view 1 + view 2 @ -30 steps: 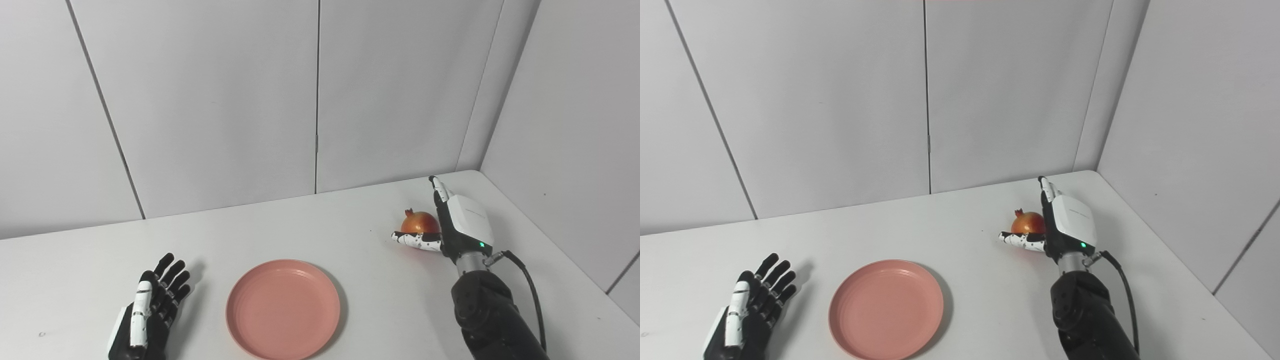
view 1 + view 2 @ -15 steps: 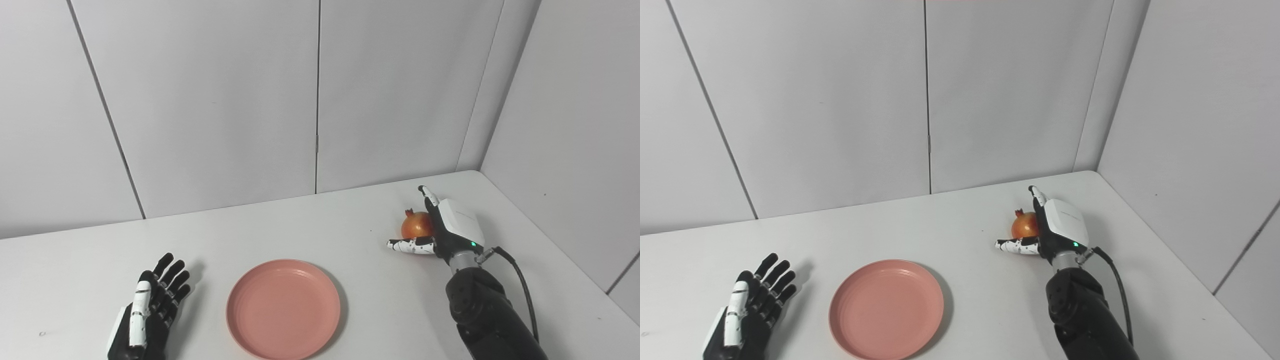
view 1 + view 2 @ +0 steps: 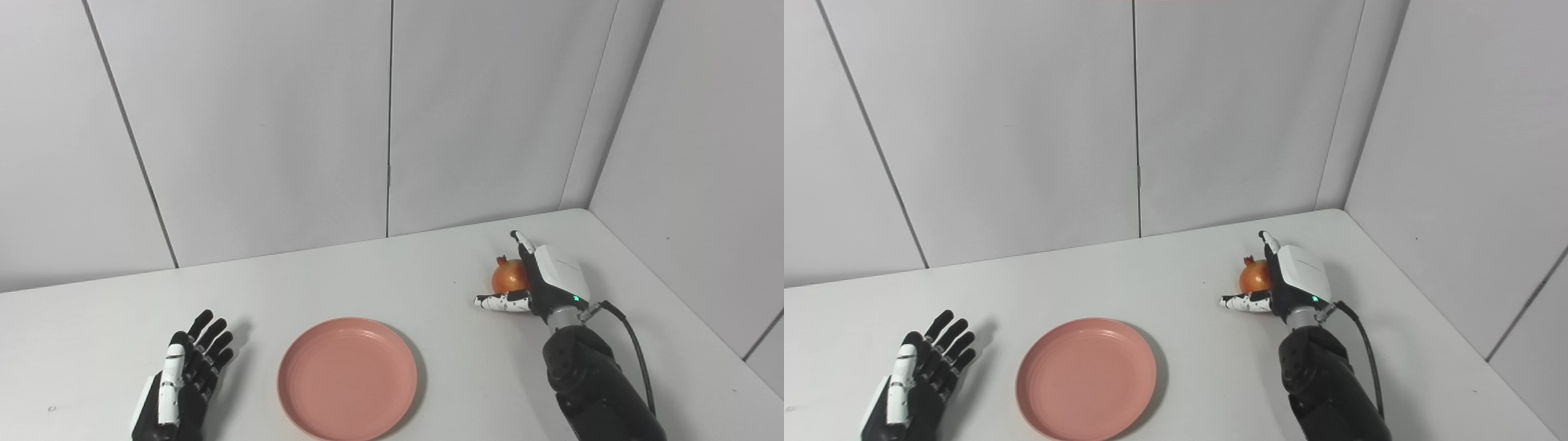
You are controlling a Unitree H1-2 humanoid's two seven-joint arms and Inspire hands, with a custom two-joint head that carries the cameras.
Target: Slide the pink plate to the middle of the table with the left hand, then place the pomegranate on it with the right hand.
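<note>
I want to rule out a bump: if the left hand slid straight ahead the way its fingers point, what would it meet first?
Probably nothing: the left hand points up-right over bare table, passing left of the pink plate; depth is uncertain.

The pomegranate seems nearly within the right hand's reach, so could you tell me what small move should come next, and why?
Probably close the right hand around the pomegranate: its fingers are apart with the thumb in front of the fruit, and the plate looks already central, left hand away.
</note>
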